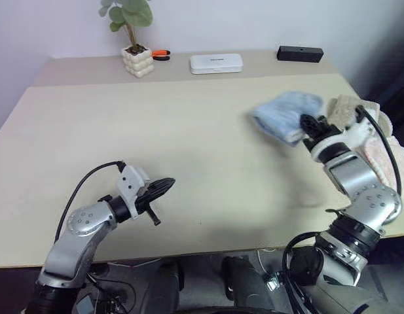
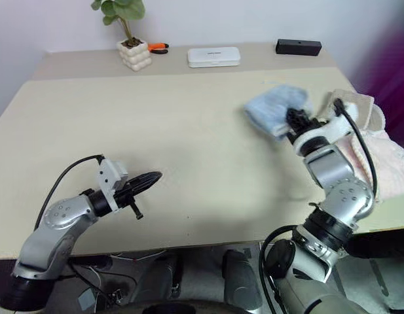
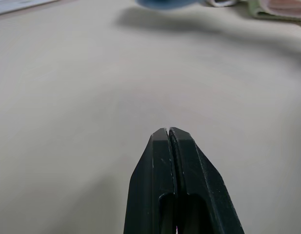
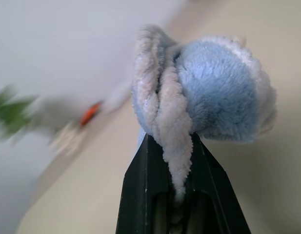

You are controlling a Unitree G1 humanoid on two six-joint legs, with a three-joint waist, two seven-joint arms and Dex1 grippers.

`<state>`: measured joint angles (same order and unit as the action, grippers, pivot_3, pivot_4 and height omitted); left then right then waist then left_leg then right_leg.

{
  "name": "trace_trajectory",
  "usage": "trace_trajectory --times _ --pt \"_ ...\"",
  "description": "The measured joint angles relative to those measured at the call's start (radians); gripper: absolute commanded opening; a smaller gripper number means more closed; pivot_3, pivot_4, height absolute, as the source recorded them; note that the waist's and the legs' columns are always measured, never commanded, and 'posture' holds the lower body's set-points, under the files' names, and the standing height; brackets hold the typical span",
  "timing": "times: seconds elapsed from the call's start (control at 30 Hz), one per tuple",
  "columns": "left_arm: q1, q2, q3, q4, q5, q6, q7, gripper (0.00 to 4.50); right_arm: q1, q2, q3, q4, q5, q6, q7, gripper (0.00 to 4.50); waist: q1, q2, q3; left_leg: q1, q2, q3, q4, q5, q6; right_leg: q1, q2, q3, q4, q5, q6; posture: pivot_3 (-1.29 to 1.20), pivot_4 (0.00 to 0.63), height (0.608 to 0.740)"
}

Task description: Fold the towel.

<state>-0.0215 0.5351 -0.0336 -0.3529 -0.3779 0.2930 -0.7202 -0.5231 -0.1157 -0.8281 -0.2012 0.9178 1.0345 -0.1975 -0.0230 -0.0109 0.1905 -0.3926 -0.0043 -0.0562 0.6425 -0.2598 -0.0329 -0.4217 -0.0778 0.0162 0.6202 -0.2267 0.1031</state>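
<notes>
Right gripper [image 4: 182, 161] clamped on a fold of the towel [image 1: 287, 114], pale stitched edging pinched between the two black fingers, bulk of the light blue terry bunched in a lump just past the fingertips. Held clear of the table [image 1: 156, 131], it seems, over the far right part of the top, judging by the soft shadow lying apart from the cloth below. No long axis to read yet: crumpled, not spread, corners and tag hidden in the bunch. Left gripper [image 1: 164, 186] pressed fully shut on nothing, pointing across the bare tabletop toward the towel but well apart from it, near the front edge on the left side. So: right arm already on the cloth, left arm the far one, and an open stretch of table between the two for laying the towel flat. Probably next: open the right gripper and let the bunch drop about where it is, with the left gripper staying put. Just beside the right arm, beige ribbed cloth [image 1: 342, 108] and pale pink cloth [image 1: 385, 157] heaped at the right edge, close enough to snag. Along the back: potted plant [image 1: 135, 39], small orange object [image 1: 161, 54], white flat case [image 1: 216, 63], black box [image 1: 300, 53]. Smooth, pale wood surface; plain light wall behind.
</notes>
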Motion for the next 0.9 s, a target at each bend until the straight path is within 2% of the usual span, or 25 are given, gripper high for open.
trace_trajectory --times 0.2,0.3,0.47,0.63,0.73,0.9 --pt "-0.045 -0.017 -0.04 0.061 0.026 -0.023 -0.036 0.0 0.167 0.042 -0.043 -0.06 0.09 0.029 -0.199 0.03 0.002 0.004 -0.001 0.0 0.0 0.001 0.0 0.0 0.0 -0.002 0.0 0.001 0.003 -0.001 -0.001 0.0 0.15 0.738" --pt "-0.058 -0.021 -0.059 0.081 0.039 -0.034 -0.048 0.0 0.202 0.04 -0.042 -0.094 0.16 0.029 -0.257 1.0 0.003 0.004 -0.001 0.0 0.0 0.001 0.001 0.0 0.0 -0.002 0.0 0.001 0.003 -0.002 -0.003 0.0 0.15 0.738" --pt "-0.075 -0.03 -0.071 0.109 0.048 -0.047 -0.067 0.0 0.255 -0.05 -0.022 -0.154 0.226 0.016 -0.291 3.52 0.006 0.004 -0.001 -0.001 0.0 0.001 0.001 0.0 0.0 -0.001 0.0 0.002 0.002 -0.002 -0.003 0.0 0.15 0.738" --pt "-0.114 -0.046 -0.061 0.182 0.067 -0.093 -0.06 0.0 0.325 -0.244 0.029 -0.227 0.182 -0.028 -0.231 3.52 0.007 0.004 -0.001 -0.001 0.0 0.001 0.001 0.0 0.0 -0.001 0.0 0.002 0.0 -0.002 -0.003 0.0 0.15 0.738" --pt "-0.176 -0.081 0.002 0.297 0.092 -0.141 0.024 0.0 0.371 -0.447 0.154 -0.272 0.056 -0.078 -0.069 3.52 0.004 0.005 0.0 -0.001 0.0 0.001 0.002 0.0 0.0 -0.001 0.001 0.002 0.0 -0.002 -0.003 0.0 0.15 0.738" --pt "-0.244 -0.091 0.11 0.381 0.108 -0.2 0.127 0.0 0.368 -0.652 0.437 -0.316 -0.121 -0.213 0.264 3.52 0.003 0.003 -0.001 0.0 0.001 0.001 0.001 0.0 0.001 0.0 0.003 0.002 -0.001 -0.001 0.001 0.0 0.15 0.738"
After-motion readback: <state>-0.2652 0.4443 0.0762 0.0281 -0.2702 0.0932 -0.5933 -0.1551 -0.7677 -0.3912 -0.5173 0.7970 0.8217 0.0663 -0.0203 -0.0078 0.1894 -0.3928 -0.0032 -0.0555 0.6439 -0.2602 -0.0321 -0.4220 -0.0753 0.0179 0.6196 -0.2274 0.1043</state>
